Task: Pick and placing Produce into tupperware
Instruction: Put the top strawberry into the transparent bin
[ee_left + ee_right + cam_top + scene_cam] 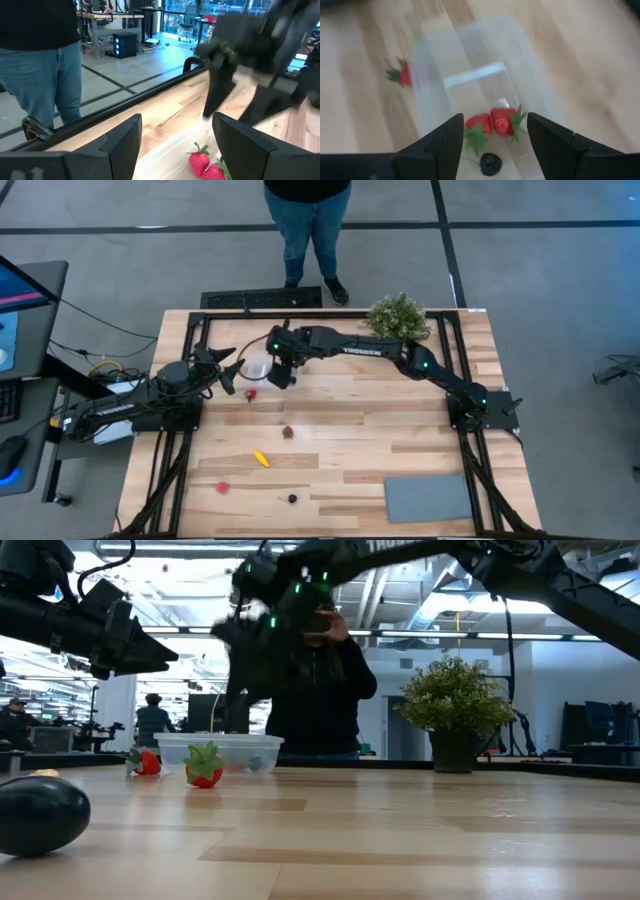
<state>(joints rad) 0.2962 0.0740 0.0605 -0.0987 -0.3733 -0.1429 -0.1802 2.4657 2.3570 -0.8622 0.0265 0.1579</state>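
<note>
Above the tub (475,95), the right gripper (490,137) hangs with its dark fingers spread and nothing between them. Directly below it, inside the clear, round-cornered plastic tub, lie two glossy red strawberries (495,122) with green leafy caps and one dark round berry (490,163). A third strawberry (402,74) rests on the pale wooden table (400,430) just beside the tub. Left gripper (175,145) waits near the tub's other side, fingers parted and empty. Farther across the table lie a brownish bit (287,432), a yellow elongated piece (261,459), a red piece (222,487) and another dark berry (292,499).
</note>
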